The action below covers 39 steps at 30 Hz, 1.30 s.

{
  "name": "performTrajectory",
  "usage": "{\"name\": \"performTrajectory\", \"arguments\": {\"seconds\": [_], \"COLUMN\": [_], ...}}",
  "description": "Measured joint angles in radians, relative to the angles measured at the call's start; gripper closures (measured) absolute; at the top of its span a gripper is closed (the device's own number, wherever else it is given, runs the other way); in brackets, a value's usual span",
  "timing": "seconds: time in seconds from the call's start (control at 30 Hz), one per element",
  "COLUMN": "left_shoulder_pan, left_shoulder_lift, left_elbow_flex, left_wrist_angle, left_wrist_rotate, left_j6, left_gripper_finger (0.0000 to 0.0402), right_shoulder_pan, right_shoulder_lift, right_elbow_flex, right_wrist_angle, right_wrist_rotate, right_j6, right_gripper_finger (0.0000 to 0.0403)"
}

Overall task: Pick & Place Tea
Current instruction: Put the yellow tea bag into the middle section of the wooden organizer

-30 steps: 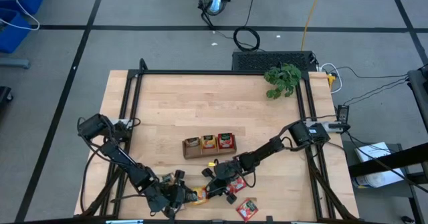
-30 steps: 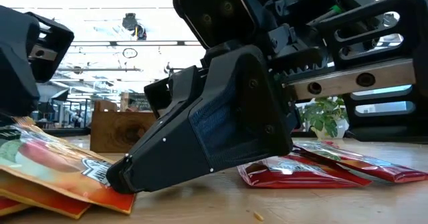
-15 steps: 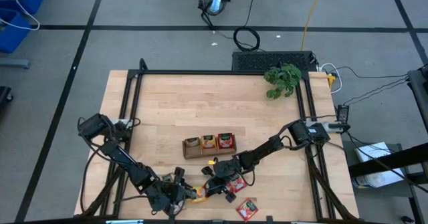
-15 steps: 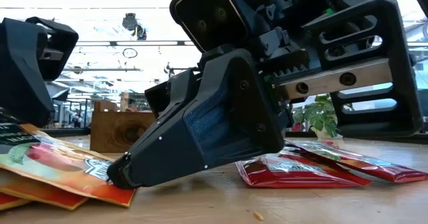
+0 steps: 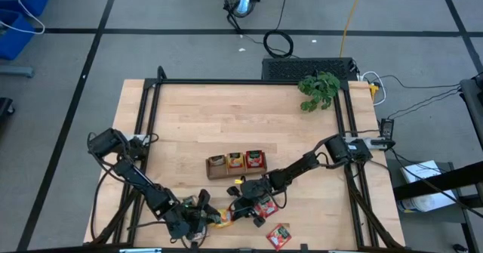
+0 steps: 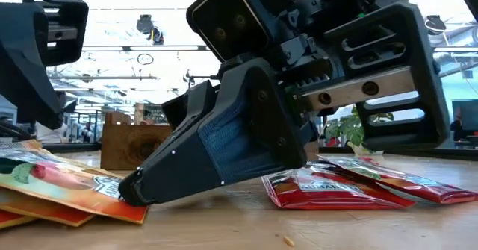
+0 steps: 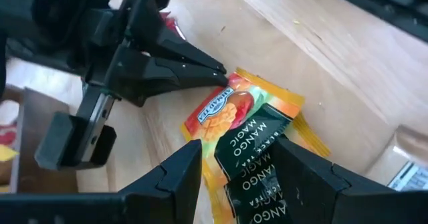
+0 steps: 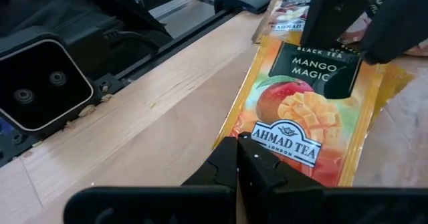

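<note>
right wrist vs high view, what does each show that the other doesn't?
Only the right wrist view: the print on the orange sachet, "Mango Magic" and "Ahmad Tea", and the right hand shut, tips at the sachet's edge.

Only the high view: the whole table, the tray with three filled compartments, the plant, and a red sachet lying apart near the front edge.

Both: the orange sachet, and the left hand over its far end.

Desk (image 5: 226, 117): pale wood top in a black frame, centre of the overhead frame.
Tray (image 5: 235, 163): brown, three compartments, lower middle of the desk.
Plant (image 5: 318, 91): leafy, upper right corner.
Orange sachets (image 5: 223, 220): piled at the lower edge.
Red sachets (image 5: 278, 236): lower edge, right of the orange ones.
</note>
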Motion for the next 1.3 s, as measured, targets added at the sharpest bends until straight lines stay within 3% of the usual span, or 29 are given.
{"name": "performTrajectory", "arguments": {"seconds": [0.3,0.67,0.9,1.03,1.1,1.3], "left_shoulder_pan": [-0.004,0.025,0.029,0.041,0.048,0.060], "left_shoulder_lift": [0.000,0.000,0.000,0.000,-0.004,-0.109], "left_elbow_flex": [0.000,0.000,0.000,0.000,0.000,0.000], "left_wrist_angle": [-0.016,-0.011,-0.007,-0.015,-0.010,-0.029], "left_wrist_rotate": [-0.003,0.005,0.007,0.007,0.008,0.009], "left_j6": [0.182,0.220,0.226,0.185,0.123,-0.175], "left_gripper_finger": [0.0213,0.0218,0.0310,0.0379,0.0394,0.0346], "right_shoulder_pan": [-0.018,-0.025,-0.025,-0.025,-0.025,-0.038], "right_shoulder_lift": [0.003,0.003,0.003,0.002,0.002,0.011], "right_elbow_flex": [-0.002,-0.002,-0.002,-0.002,-0.002,-0.001], "right_wrist_angle": [0.047,0.057,0.049,0.045,0.041,0.036], "right_wrist_rotate": [-0.045,-0.048,-0.048,-0.048,-0.048,-0.052], "right_j6": [0.067,0.086,0.086,0.086,0.086,0.097], "right_gripper_finger": [0.0403,0.0403,0.0403,0.0403,0.0403,0.0403]}}
